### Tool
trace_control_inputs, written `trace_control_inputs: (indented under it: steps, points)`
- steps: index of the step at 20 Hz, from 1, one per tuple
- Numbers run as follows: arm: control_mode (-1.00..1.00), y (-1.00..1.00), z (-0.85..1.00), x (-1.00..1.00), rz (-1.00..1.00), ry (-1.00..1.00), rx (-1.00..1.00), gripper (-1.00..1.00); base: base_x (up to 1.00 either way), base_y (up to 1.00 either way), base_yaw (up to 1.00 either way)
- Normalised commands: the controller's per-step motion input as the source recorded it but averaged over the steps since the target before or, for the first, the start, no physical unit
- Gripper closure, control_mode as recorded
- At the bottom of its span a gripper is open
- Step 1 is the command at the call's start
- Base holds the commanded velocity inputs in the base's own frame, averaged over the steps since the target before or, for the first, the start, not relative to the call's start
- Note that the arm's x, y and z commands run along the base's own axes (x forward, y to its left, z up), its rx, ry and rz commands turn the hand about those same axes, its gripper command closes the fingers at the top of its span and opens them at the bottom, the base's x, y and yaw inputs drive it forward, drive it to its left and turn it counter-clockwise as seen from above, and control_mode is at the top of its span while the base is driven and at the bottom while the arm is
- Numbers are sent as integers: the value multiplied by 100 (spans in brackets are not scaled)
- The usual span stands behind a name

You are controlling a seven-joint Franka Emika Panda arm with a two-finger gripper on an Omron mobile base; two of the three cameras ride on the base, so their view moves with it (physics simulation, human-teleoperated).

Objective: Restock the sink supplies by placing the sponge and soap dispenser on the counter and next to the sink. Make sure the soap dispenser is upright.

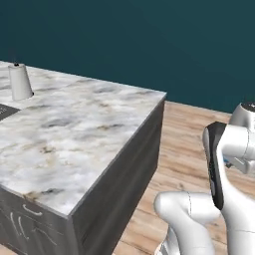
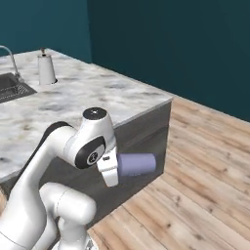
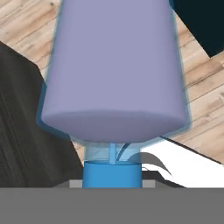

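1. Left base view: one worktop (image 1: 74, 129), marble top over dark cabinets. One white paper towel roll (image 1: 20, 82) stands upright near its far left edge. A dark corner of the sink (image 1: 6, 111) is cut off at the left frame edge. The arm rises at lower right; a tiny blue bit shows beside the arm, too small to tell what it is.

2. Right base view: one soap bottle (image 2: 137, 164), lavender body, held off the worktop, out in front of the dark cabinet face and above the wood floor (image 2: 195, 195). It lies on its side: long axis about level, base pointing right, pump end toward the wrist and hidden behind the white hand. End effector (image 2: 116, 168) fingers are not visible here. One sink at upper left, cut off, with a wire rack inside and part of one chrome faucet (image 2: 10, 56). One paper towel roll beside the sink, upright.

3. Hand view: soap bottle body is very close, top cropped. Blue pump collar (image 3: 112, 174) sits at the bottom, base pointing away from the camera. Fingertips are hidden by the grey band and bottle; the end effector appears to be grasping the bottle at the pump end, contact itself not visible.
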Motion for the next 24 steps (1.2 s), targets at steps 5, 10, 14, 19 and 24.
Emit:
trace_control_inputs:
  steps: [5,10,14,19,24]
  points:
    - [100,0,0,0,0,0,0,100,-2,63,57]
    - [100,0,0,0,0,0,0,100,39,100,27]
    - [100,0,0,0,0,0,0,100,44,100,8]
    - [100,0,0,0,0,0,0,100,31,100,4]
    - [100,0,0,0,0,0,0,100,10,100,0]
